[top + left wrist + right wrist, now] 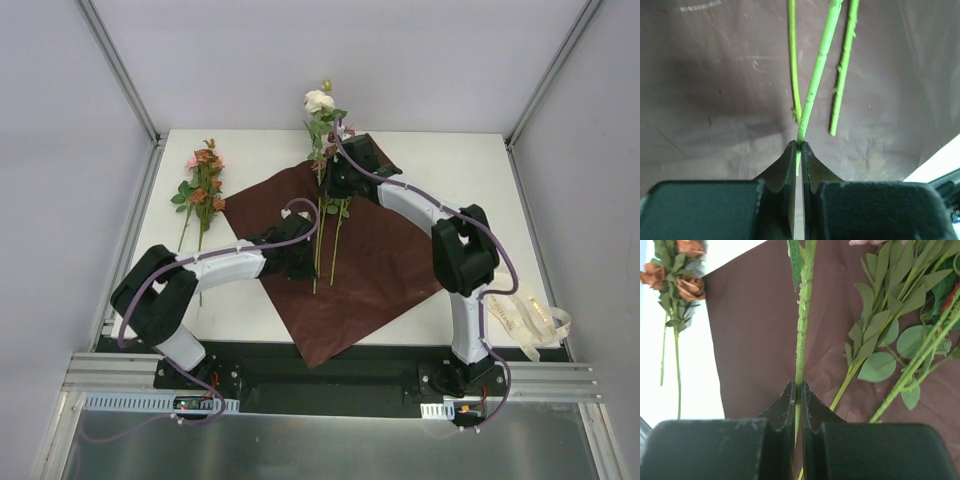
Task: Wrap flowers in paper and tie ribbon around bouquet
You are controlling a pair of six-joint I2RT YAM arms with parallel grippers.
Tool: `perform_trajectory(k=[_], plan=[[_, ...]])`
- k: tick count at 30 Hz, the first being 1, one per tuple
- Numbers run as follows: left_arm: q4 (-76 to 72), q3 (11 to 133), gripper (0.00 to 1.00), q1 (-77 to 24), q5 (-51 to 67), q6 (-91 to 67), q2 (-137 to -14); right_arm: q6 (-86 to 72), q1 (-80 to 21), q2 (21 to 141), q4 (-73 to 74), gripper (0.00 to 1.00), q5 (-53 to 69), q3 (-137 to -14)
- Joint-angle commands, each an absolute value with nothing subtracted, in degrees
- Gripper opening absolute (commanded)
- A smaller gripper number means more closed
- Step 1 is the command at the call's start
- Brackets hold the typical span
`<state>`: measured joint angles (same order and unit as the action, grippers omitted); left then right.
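While both arms are reaching in over the paper (385, 275), which is lying cornerwise across the middle of the tabletop (470, 170), the left gripper (796, 145) is pinching the low end of one green stem (812, 85), jaws clamped tight on it. The right gripper (796, 385) is clenching a stem nearer the leaves, by the paper's far corner. Likely they are lining the flowers (320, 110) up along the sheet's diagonal for rolling. A rust-and-pink sprig (203, 185) is lying off the paper near the tabletop's far left corner. The ribbon (525, 320) is sitting bunched at the near right corner, not yet used.
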<state>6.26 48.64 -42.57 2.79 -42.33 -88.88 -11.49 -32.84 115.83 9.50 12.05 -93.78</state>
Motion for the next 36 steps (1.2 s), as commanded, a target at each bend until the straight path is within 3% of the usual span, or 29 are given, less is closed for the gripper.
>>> perform_trajectory(k=[1, 9, 18, 22, 28, 31, 32, 36], plan=[[7.1, 53.5, 0.00, -40.7, 4.5, -41.0, -93.9, -9.4, -32.0, 121.5, 10.2, 0.01, 13.6, -103.3], [7.0, 57.3, 0.00, -39.6, 7.4, -40.5, -99.2, -8.8, -30.0, 129.9, 15.8, 0.03, 12.3, -112.8], [7.1, 59.6, 0.00, -38.2, 10.8, -41.2, -102.7, -8.5, -29.6, 133.8, 18.2, 0.14, 12.4, -117.0], [7.6, 60.3, 0.00, -38.1, 11.1, -41.5, -103.0, -7.2, -29.5, 134.1, 20.4, 0.35, 12.1, -120.1], [8.5, 60.8, 0.00, -37.5, 12.9, -41.4, -103.2, -5.8, -29.1, 127.4, 28.6, 0.51, 11.0, -122.3], [8.6, 60.6, 0.09, -37.4, 14.0, -41.2, -102.2, -5.3, -28.7, 118.2, 32.5, 0.52, 9.7, -116.1], [8.6, 60.6, 0.19, -37.4, 14.1, -41.0, -101.7, -4.4, -28.7, 115.5, 32.2, 0.54, 8.8, -113.3], [8.6, 59.1, 0.41, -37.2, 14.7, -39.9, -96.4, -3.3, -28.0, 103.3, 31.6, 0.55, 8.5, -101.7]])
